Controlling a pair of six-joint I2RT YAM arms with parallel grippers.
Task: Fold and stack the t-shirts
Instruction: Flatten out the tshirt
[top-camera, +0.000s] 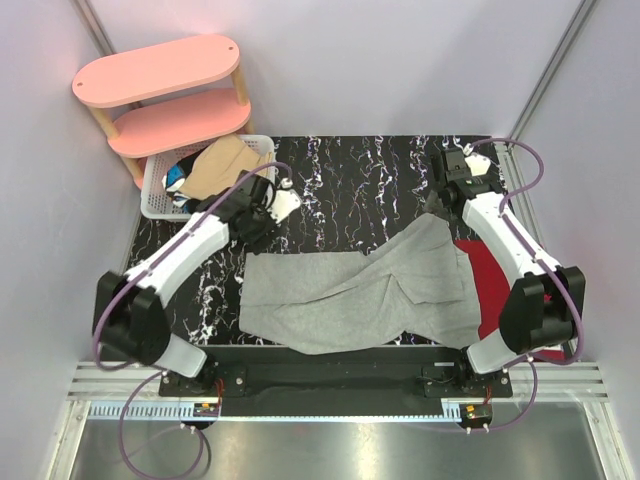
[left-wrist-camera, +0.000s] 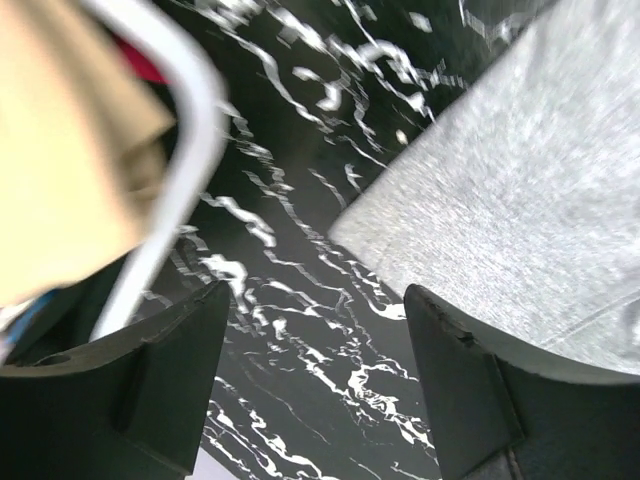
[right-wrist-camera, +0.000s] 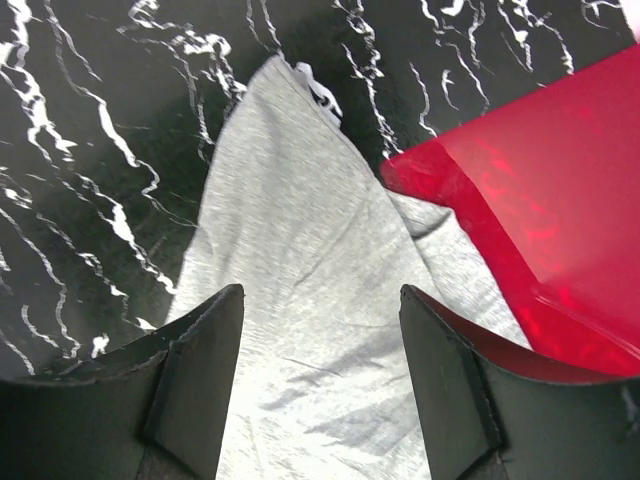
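Grey t-shirt (top-camera: 360, 295) lies spread and rumpled on the black marble-patterned table (top-camera: 350, 170), filling the middle and reaching toward 6 o'clock. One part runs up to a narrow point toward 2 o'clock. Its left edge sits at about 8 o'clock, and a fold crosses it on a slant.

At its 3 o'clock side the shirt meets a glossy red sheet (top-camera: 492, 280). From where I stand I cannot tell which lies on top along that edge.

The right gripper (right-wrist-camera: 320, 300) hangs over that narrow upper part of the grey shirt. Its two dark fingers are spread well apart with only fabric seen below the gap, and it has hold of nothing.

The left gripper (left-wrist-camera: 320, 300) is at about 10 o'clock, over bare table just beside the shirt's upper-left corner. Its fingers are parted wide too, with nothing between them.

Just beyond it, toward 10 o'clock, a white lattice basket (top-camera: 158, 208) stands at the table's far-left corner. A tan t-shirt (top-camera: 225, 165) is heaped in it, spilling over the rim.

Behind the basket, at 11 o'clock, stands a pink two-tier shelf (top-camera: 160, 70).
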